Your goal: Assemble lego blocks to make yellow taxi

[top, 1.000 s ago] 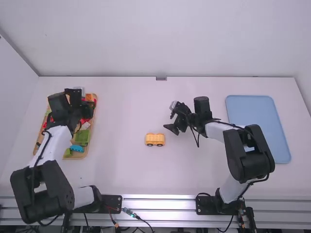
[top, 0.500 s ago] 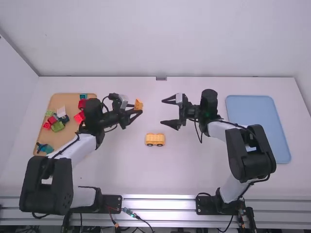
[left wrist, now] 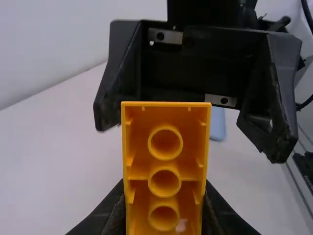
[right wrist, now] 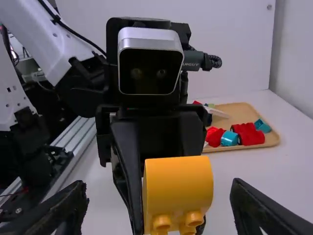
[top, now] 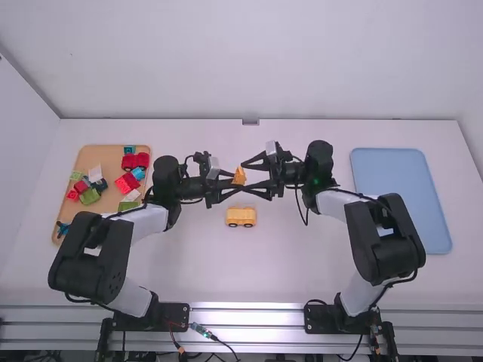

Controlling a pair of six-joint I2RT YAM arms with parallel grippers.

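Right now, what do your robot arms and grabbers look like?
My left arm and right arm have white links, chunky black joints and thin black cables. The left gripper and right gripper are black, each with two tapering fingers. A silver-rimmed camera sits on the left arm.

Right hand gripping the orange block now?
No, the right hand is open around the orange block, its fingers wide apart with visible space between each one and the block.
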